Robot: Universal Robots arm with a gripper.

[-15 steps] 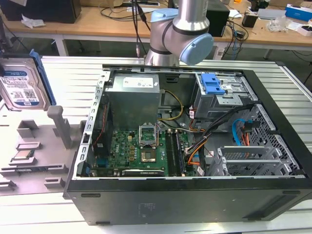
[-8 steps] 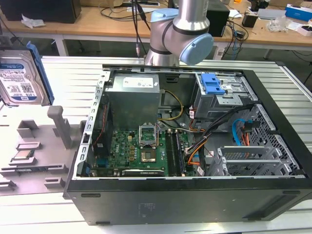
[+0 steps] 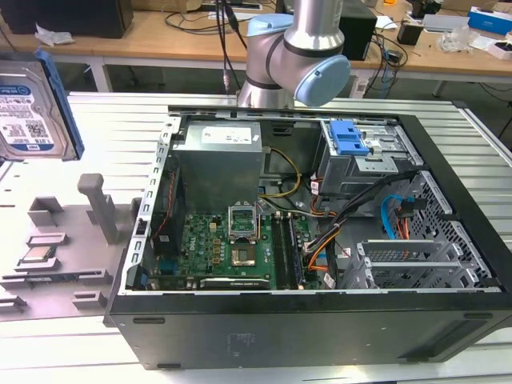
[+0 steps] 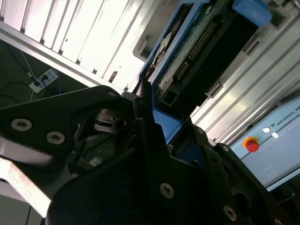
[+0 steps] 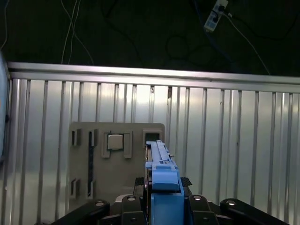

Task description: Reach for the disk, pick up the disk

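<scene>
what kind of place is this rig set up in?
Probably a robotics lab set up for PC assembly or teardown work. An open black desktop computer case lies on a slatted aluminium table, and light wooden workbenches strewn with cables and gear stand behind it.

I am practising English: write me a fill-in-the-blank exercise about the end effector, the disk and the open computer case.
1. In the first wrist view the end effector grips the disk by its ____ plastic rails.
2. In the exterior view the processor chip rests on a fixture coloured ____.
3. The motherboard inside the computer case is ____.
Missing words: blue, grey, green.
</scene>
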